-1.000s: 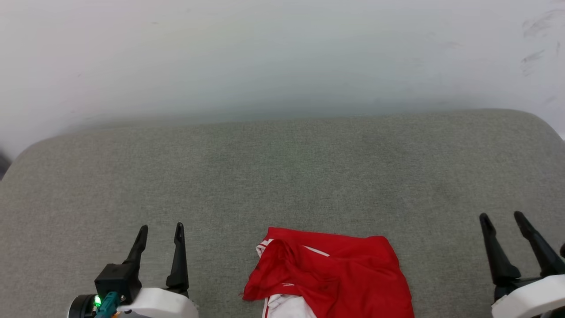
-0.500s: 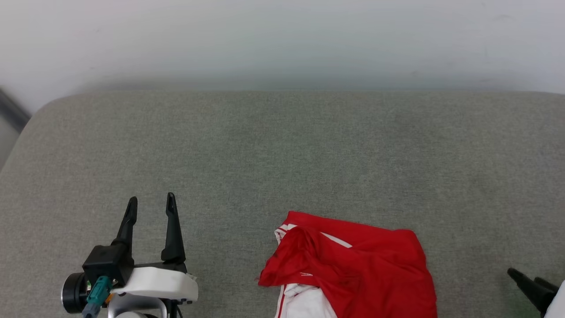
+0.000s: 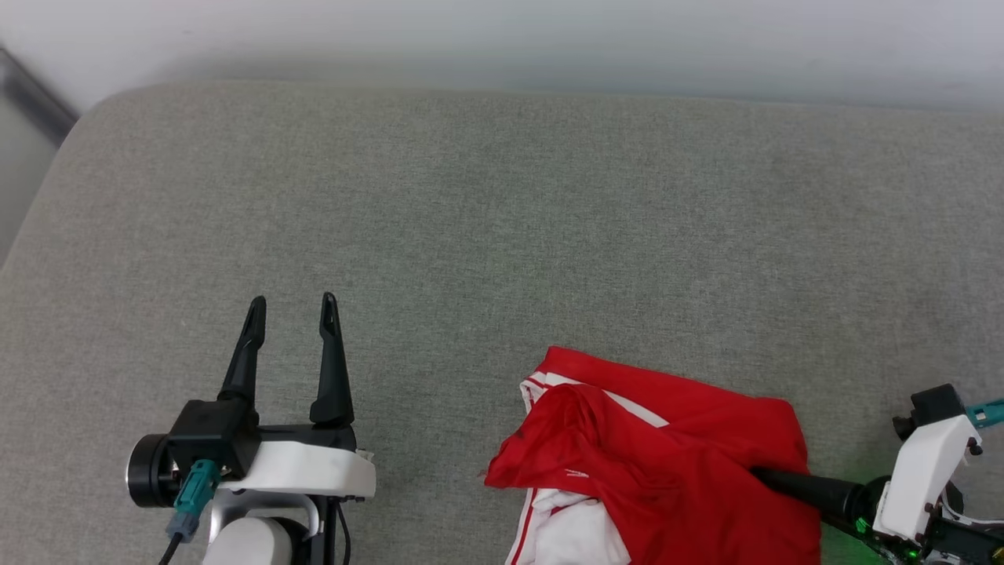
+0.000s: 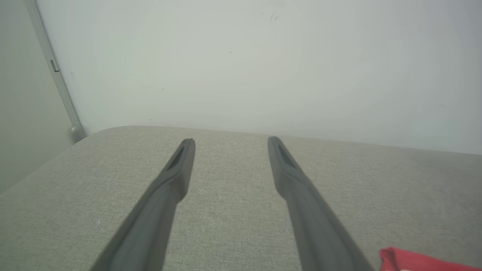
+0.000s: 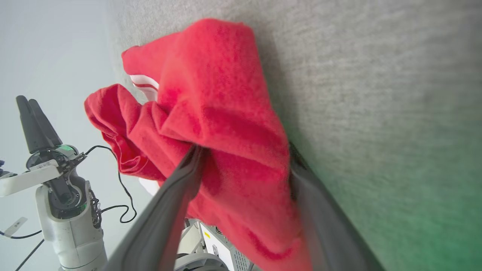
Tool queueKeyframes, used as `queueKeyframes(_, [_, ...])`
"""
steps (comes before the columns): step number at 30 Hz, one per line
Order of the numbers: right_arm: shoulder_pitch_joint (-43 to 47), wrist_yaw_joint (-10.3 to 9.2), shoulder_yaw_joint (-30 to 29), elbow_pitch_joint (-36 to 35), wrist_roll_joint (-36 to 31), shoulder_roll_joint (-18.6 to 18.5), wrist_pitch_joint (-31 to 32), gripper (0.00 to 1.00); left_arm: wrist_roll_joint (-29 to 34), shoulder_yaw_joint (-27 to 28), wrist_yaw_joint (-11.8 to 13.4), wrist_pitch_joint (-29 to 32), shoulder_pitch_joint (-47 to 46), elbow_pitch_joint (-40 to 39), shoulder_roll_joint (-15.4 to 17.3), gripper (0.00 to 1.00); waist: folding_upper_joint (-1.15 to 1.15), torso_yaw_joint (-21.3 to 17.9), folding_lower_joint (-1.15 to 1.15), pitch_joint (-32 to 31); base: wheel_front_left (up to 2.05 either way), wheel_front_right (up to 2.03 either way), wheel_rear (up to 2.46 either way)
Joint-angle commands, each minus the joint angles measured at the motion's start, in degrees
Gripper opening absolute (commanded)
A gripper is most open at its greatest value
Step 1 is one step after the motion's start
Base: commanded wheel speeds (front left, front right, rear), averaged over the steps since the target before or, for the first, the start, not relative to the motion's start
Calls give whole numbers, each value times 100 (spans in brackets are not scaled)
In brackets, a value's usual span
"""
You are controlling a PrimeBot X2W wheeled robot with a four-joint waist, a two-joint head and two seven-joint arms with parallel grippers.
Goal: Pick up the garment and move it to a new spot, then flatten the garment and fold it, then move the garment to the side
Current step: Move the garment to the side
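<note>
At the near edge of the grey woven upholstered surface [image 3: 471,204], right of centre, lies the crumpled bright red jersey shirt [image 3: 674,447] with white panels and striped trim. Part of it runs off the head view's bottom edge. The right gripper [image 5: 244,150] reaches in sideways from the shirt's right, its 2 dark fingers wide apart with a bunched red fold between them. Well to the left, apart from the shirt, the left gripper [image 3: 293,302] sits over bare grey cloth, its 2 fingers spread wide and holding nothing. Beyond the surface's far edge rises a plain white wall [image 4: 263,56].
</note>
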Motion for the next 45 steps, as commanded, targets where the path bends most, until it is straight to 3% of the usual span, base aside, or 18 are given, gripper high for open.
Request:
queueKeyframes(1, [-49,-7,25,264,37,56,58,100,31,-9,-30,-12,-108,19,-37,100,0,70,-1,86,0,0,0])
queueKeyframes(2, [-78,-8,25,402,85,69,77,100,50,-15,-32,-12,-134,21,-47,100,0,87,-1,104,0,0,0])
queueKeyframes(3, [-110,-9,74,504,81,88,93,48,61,-22,-41,-12,-147,33,-52,100,0,100,-1,116,0,0,0])
queueKeyframes(4, [-145,-9,105,572,83,96,68,17,70,-25,-39,-12,-146,48,-55,100,0,108,-1,123,0,0,0])
queueKeyframes(5, [-158,-9,112,635,120,102,58,0,71,-22,-43,-12,-150,60,-57,100,0,112,-1,126,0,0,0])
queueKeyframes(10, [-321,-5,293,417,151,63,-3,0,130,2,0,-12,-76,142,-32,100,0,27,-1,7,0,0,0])
queueKeyframes(15, [-433,-5,1061,-338,-405,-465,-538,0,111,71,18,-12,53,133,22,100,0,-321,-1,-224,0,0,0])
queueKeyframes(20, [-774,-5,2151,-861,-1229,-1225,-1177,0,122,117,26,-10,103,-7,90,100,0,-986,-1,-240,0,0,0])
queueKeyframes(26, [-1336,-5,2825,-703,-1929,-1925,-1711,0,175,110,39,47,-7,-155,182,100,0,-1930,-1,-88,0,0,0])
queueKeyframes(31, [-1731,-5,2900,-230,-2168,-2122,-2161,0,259,126,35,194,-177,-368,342,100,0,-2707,-1,231,0,0,0])
queueKeyframes(36, [-2116,-5,2647,264,-2303,-2062,-2738,0,418,52,-14,437,-523,-615,529,100,0,-3114,-1,802,0,0,0])
queueKeyframes(37, [-2398,-5,2420,669,-2393,-2136,-3146,0,548,-28,-52,622,-823,-830,605,100,0,-3211,-1,1216,0,0,0])
queueKeyframes(40, [-2730,-6,2214,1144,-2475,-2271,-3544,0,632,-99,-123,826,-1087,-976,691,100,0,-3223,-1,1585,0,0,0])
queueKeyframes(41, [-3071,-6,2010,1585,-2487,-2337,-3958,0,723,-159,-195,1015,-1355,-1115,797,100,0,-3199,-1,1945,0,0,0])
queueKeyframes(45, [-3417,-6,1761,1991,-2549,-2443,-4409,0,831,-181,-241,1199,-1581,-1264,924,100,0,-3161,-1,2254,0,0,0])
